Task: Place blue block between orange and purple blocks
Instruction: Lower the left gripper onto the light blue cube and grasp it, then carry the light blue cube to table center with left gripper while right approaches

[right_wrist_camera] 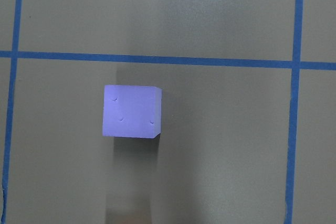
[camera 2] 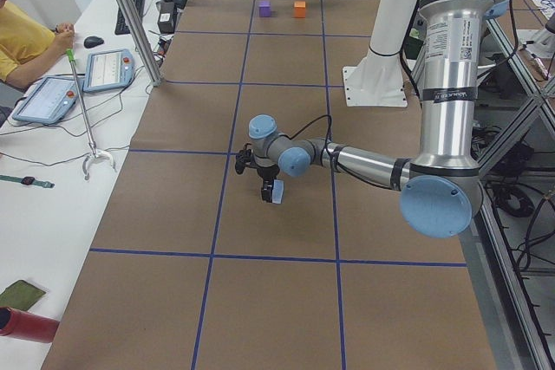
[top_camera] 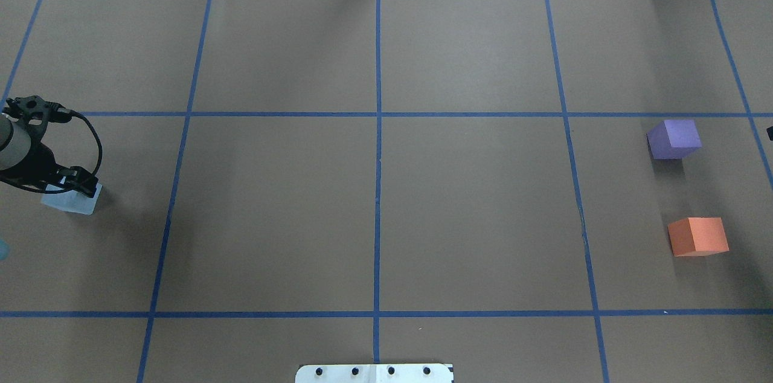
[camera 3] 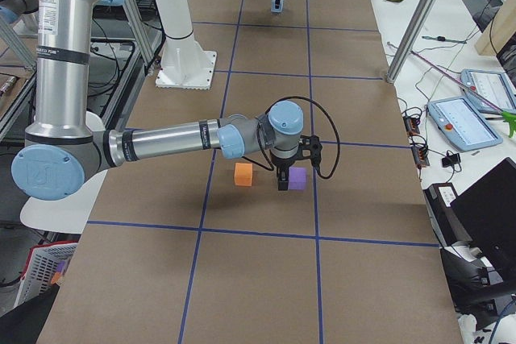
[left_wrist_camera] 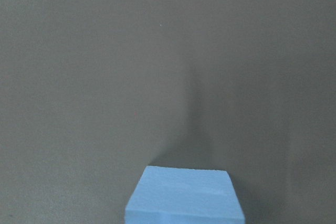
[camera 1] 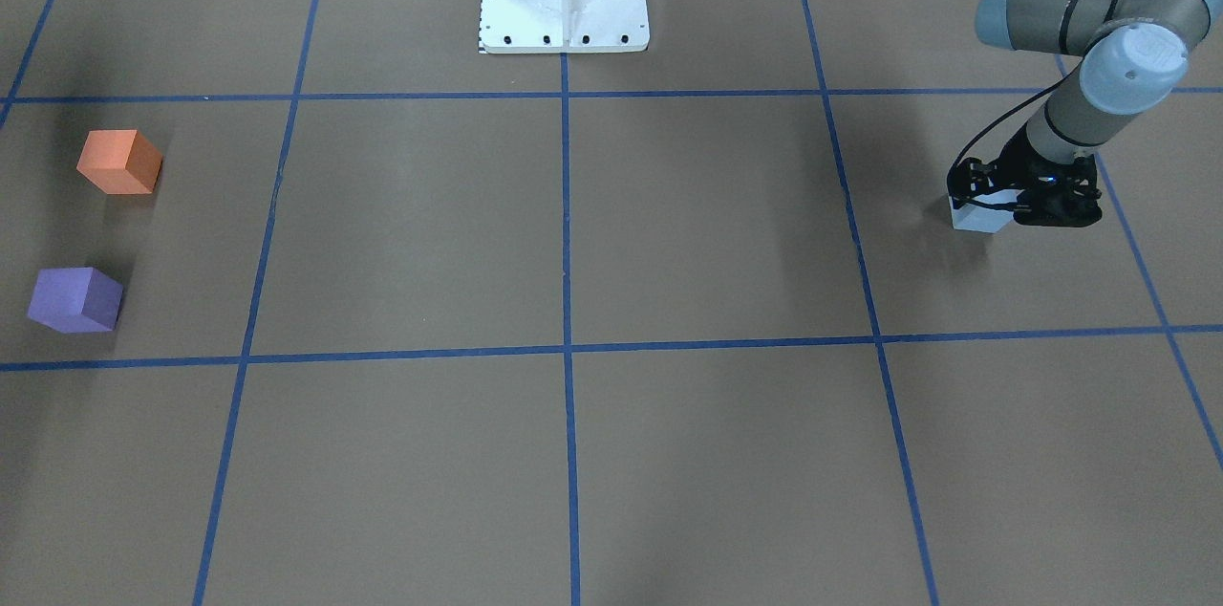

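Jaws on the left gripper (camera 1: 1030, 203) sit right down at the blue block (camera 1: 975, 220), mid-right of the front view, but I honestly can't tell if they're clamped on it or just straddling it. The right gripper (camera 3: 283, 176) is empty, but whether its jaws are open or closed, no clue. My worry: a half-grip drops it on the long haul to the far-left gap. The orange block (camera 1: 119, 162) and purple block (camera 1: 75, 300) sit close there, and the right arm hangs right by them, so a bump looks likely.

In the overhead view, the blue block (top_camera: 67, 203) lies on the worktop (top_camera: 471, 208) at the frame's left edge, partly under the left tool (top_camera: 71, 186). At far right, 2 blocks sit apart: the purple block (top_camera: 674, 139) above, the orange block (top_camera: 698, 237) below.
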Robot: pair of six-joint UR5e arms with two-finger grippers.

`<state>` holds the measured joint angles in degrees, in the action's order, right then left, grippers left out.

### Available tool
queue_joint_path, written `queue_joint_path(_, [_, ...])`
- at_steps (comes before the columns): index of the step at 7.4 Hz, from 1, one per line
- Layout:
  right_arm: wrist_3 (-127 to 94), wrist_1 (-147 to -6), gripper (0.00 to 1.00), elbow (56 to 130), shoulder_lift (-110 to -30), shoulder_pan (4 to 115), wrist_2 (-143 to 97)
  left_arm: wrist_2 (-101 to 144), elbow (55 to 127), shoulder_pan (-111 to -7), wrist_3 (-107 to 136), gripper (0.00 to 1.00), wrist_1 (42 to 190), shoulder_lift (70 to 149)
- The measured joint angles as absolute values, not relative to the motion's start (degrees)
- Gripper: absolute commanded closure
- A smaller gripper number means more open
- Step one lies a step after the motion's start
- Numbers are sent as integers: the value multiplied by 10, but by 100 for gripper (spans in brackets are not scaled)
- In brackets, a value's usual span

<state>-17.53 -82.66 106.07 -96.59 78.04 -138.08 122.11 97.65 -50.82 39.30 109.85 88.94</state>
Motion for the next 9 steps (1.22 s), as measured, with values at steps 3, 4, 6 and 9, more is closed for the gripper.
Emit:
queue_joint_path(3, [-177, -769, 0, 1058, -984, 769, -1400, 1257, 992, -508, 435, 100, 1099, 907])
queue_joint_path(4, [-180, -716, 0, 1049, -992, 759, -1401, 1284, 1001, -507, 484, 100, 1098, 932])
queue_joint_path(6, [-190, -649, 1, 1038, -992, 718, -1399, 1296, 1006, -479, 606, 100, 1096, 1011])
queue_joint_path(9, [-351, -586, 1, 1036, -968, 646, -1399, 1213, 971, -349, 799, 100, 1064, 1190])
